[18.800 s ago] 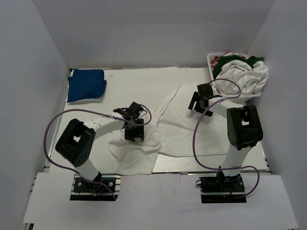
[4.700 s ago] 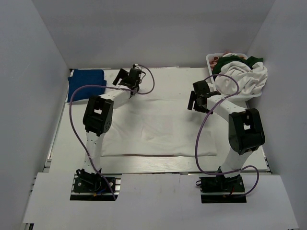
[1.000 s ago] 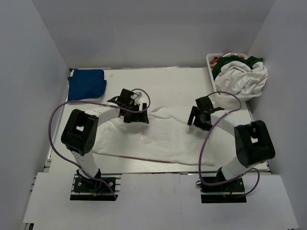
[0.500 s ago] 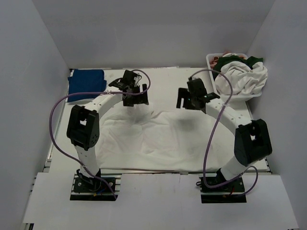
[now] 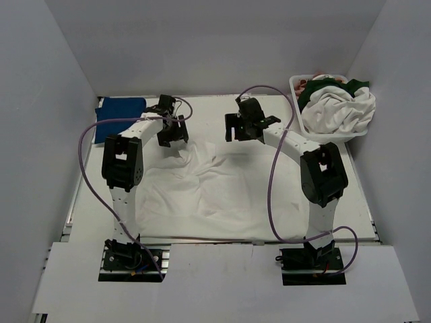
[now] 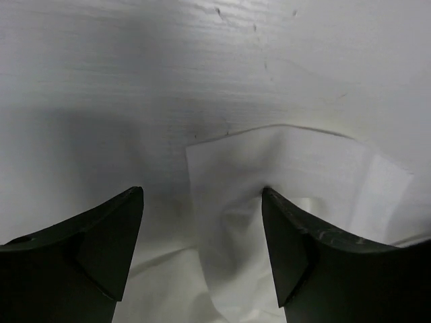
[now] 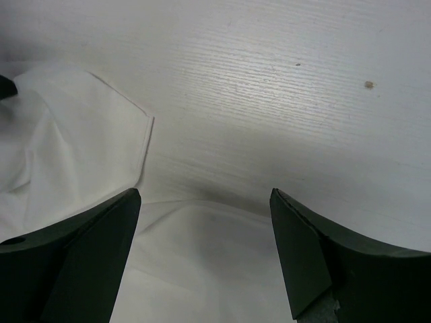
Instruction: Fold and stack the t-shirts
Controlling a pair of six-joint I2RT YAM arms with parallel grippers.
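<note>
A large white t-shirt (image 5: 222,195) lies spread and wrinkled on the middle of the table. My left gripper (image 5: 172,132) hangs open over its far left corner, and in the left wrist view (image 6: 202,195) that corner (image 6: 283,161) lies loose between the fingers. My right gripper (image 5: 239,130) is open just beyond the shirt's far edge. In the right wrist view (image 7: 205,194) the cloth (image 7: 202,269) lies below the fingers, untouched. A folded royal-blue t-shirt (image 5: 121,114) lies at the far left.
A white basket (image 5: 296,84) at the far right corner holds a heap of white (image 5: 340,111), dark green (image 5: 316,91) and pink tees. White walls enclose the table (image 5: 215,108) on three sides. The arms' purple cables arch over the shirt.
Both grippers have moved from the shirt's middle toward the far side of the table. The shirt's far edge now lies nearer the front and more spread out.
</note>
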